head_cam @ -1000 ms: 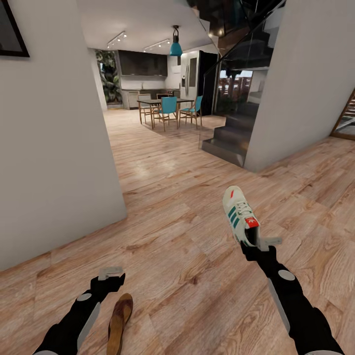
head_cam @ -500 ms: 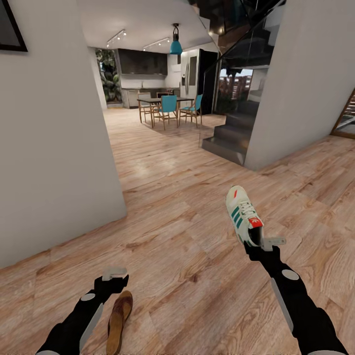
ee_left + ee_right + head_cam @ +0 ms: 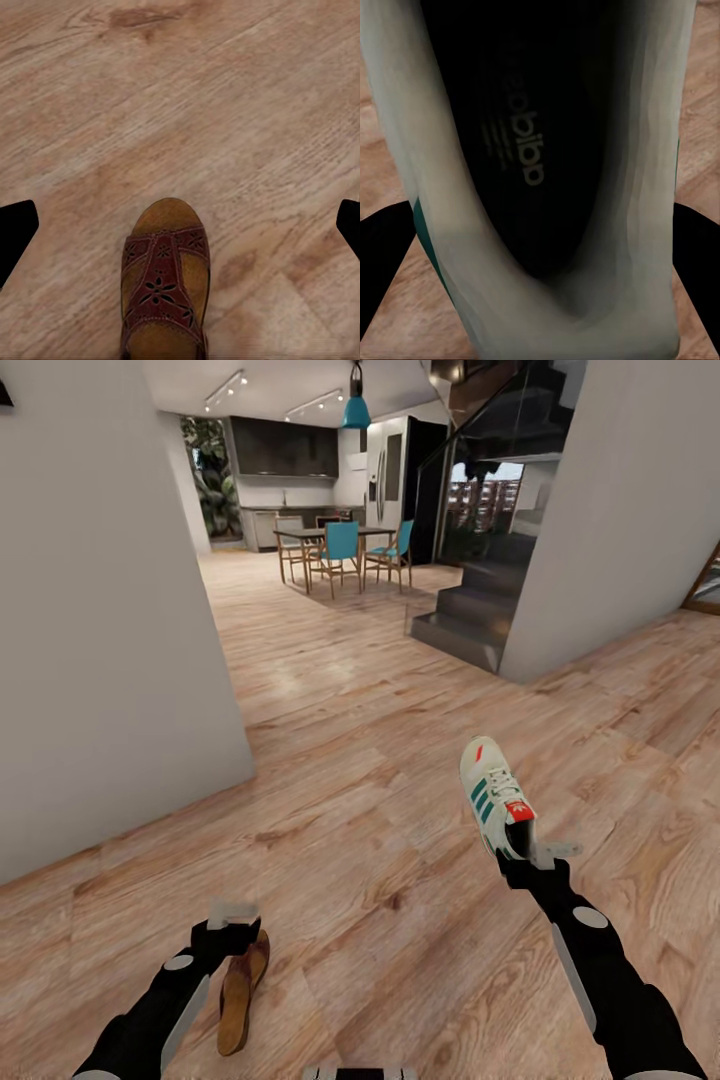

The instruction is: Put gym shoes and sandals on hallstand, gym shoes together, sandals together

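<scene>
Sandal lies lengthwise just beneath the spread, empty left gripper; right gripper clamps gym shoe.

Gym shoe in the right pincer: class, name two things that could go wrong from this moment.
1. The right pincer holds the gym shoe only at its heel, toe sticking out forward; it might slip or swing free in transit.
2. The sandal lies on the corridor floor right beside the left pincer, which looks open around nothing; the arm could knock it.
</scene>
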Motion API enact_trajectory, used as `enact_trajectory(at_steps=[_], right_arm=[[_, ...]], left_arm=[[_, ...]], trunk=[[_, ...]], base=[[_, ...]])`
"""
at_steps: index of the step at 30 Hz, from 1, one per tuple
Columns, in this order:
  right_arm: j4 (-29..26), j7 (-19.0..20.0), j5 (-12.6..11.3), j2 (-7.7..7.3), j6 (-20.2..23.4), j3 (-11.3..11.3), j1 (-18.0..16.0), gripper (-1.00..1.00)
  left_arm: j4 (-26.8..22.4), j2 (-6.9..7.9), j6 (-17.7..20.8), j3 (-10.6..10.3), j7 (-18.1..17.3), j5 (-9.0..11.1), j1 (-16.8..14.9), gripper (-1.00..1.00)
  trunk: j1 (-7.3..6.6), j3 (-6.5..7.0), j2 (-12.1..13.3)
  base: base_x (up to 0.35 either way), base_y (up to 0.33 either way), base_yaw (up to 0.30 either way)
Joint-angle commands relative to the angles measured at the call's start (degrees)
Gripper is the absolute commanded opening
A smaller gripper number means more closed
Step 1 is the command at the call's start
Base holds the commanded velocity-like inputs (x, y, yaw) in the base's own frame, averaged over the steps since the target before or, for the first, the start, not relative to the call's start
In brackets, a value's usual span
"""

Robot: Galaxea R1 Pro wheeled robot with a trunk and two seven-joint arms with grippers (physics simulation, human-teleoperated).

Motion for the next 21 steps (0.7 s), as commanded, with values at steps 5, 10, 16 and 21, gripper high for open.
enact_trajectory(at_steps=[5,10,16,21], right_arm=[[-0.1,0.4,0.42,0.02,0.31,-0.13,-0.02,-1.0],[-0.02,0.39,0.42,0.02,0.31,-0.13,-0.02,-1.0],[0.01,0.39,0.42,0.09,0.31,-0.08,-0.02,-1.0],[0.07,0.39,0.42,0.11,0.31,-0.05,-0.02,-1.0]], left_arm=[[-0.08,0.14,0.27,0.02,0.95,0.49,-0.02,1.0],[0.53,0.23,0.1,-0.18,5.22,0.63,-0.02,1.0],[0.71,0.08,0.09,-0.63,5.5,0.72,-0.02,1.0],[0.72,0.07,0.1,-0.74,5.53,0.73,-0.02,1.0]], trunk=[[0.11,-1.62,-0.09],[0.24,-3.18,-0.16],[0.4,-5.06,-0.24],[0.52,-6.62,-0.31]], base=[[0.0,0.0,0.0],[0.0,0.0,0.0],[0.0,0.0,0.0],[0.0,0.0,0.0]])
